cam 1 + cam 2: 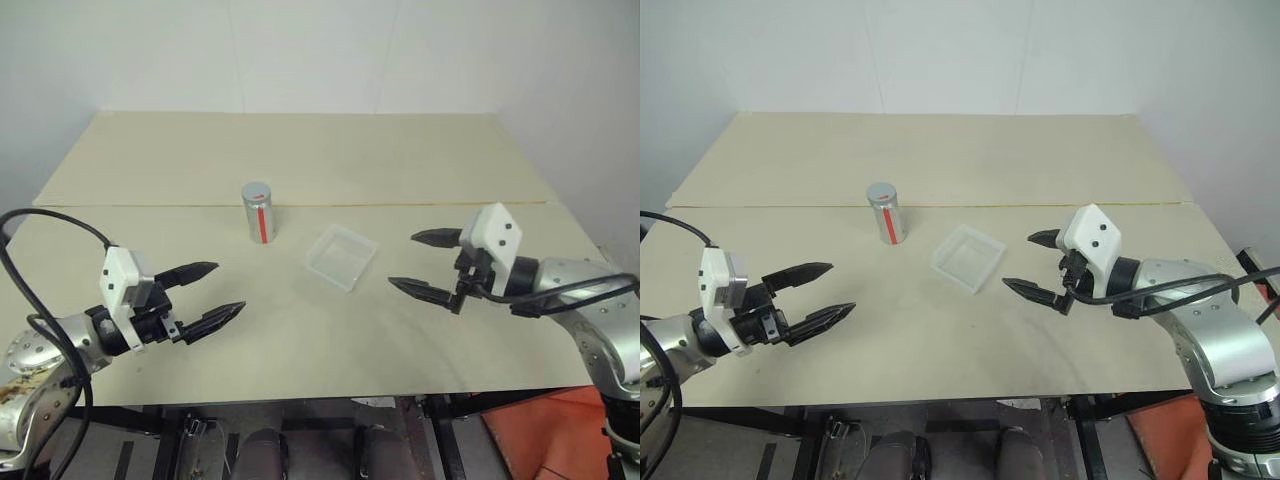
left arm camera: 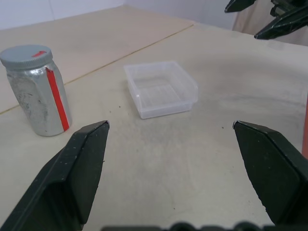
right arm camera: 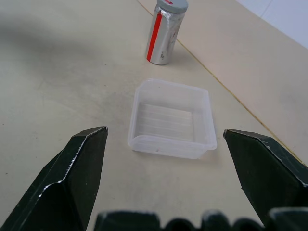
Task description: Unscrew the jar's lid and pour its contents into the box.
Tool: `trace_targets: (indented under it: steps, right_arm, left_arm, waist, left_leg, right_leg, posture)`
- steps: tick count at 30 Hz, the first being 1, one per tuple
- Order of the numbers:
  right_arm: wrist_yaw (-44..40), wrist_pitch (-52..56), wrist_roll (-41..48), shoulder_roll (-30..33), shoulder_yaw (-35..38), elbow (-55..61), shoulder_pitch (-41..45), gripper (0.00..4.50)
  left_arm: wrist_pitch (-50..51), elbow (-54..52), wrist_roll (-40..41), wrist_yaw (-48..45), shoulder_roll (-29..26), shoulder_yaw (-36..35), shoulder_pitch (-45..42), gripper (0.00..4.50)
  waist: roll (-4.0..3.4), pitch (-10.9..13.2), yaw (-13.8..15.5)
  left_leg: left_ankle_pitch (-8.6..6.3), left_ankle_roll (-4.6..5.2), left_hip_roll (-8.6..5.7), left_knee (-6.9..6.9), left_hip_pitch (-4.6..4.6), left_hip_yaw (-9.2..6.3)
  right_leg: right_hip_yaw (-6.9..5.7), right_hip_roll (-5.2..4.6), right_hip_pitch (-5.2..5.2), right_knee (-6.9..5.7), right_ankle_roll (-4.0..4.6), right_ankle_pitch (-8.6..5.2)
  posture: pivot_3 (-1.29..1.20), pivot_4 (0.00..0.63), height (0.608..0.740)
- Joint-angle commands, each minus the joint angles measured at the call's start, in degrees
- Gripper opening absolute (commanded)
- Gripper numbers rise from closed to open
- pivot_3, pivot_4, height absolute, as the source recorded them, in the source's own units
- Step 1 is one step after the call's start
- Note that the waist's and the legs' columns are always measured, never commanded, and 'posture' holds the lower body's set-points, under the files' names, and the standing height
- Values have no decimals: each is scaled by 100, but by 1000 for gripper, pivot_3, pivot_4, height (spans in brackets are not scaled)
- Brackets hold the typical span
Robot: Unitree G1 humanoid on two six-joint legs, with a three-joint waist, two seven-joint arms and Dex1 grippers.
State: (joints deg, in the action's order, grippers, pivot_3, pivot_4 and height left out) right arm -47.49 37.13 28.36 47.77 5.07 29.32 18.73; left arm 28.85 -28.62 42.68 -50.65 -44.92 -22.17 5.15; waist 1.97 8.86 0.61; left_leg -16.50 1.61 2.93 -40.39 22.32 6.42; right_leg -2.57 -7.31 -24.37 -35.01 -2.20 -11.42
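From the head, the left gripper (image 1: pixel 208 292) and right gripper (image 1: pixel 424 263) hover over the table (image 1: pixel 300 160), jaws spread wide, holding nothing. Between them the jar (image 1: pixel 258 212) stands upright, lid (image 1: pixel 257 191) on, just beside the box (image 1: pixel 341 257). The left wrist view shows the jar capped. In the right wrist view, the box looks empty.
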Motion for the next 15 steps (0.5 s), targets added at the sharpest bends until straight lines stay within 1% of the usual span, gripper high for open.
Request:
trace_targets:
  steps: [1, 8, 12, 15]
  right_arm:
    - [-34, -113, 29, 16, 58, 67, 127, 4500]
    - [-44, -142, -30, -63, -74, -49, 291, 4500]
    - [-83, -195, -20, -129, -122, -80, 334, 4500]
    - [-67, -231, -60, -195, -195, -106, 379, 4500]
  left_arm:
    - [-51, -232, -34, 83, -23, -26, -33, 4484]
    - [-81, -298, -136, 244, 38, -75, 108, 4484]
    - [-91, -283, -550, 960, 364, 177, -14, 4484]
    - [-146, -235, -778, 1336, 601, 212, -94, 4484]
  waist:
    - [0, 0, 0]
    - [0, 0, -8]
    - [0, 0, 2]
    - [1, 0, 10]
  left_leg:
    - [0, 0, 0, 0, 0, 0]
    - [0, 0, 0, 0, 0, 0]
    - [0, 0, 0, 0, 0, -1]
    - [0, 0, -1, -1, 2, -3]
  right_leg:
    - [0, 0, 0, 1, 0, 0]
    - [0, 0, 0, 1, 0, 0]
    - [1, 0, 1, 1, 0, 0]
    - [-2, 0, 3, 2, -1, 1]
  posture:
    - [0, 150, 740]
    - [0, 150, 740]
    - [0, 150, 740]
    - [0, 150, 740]
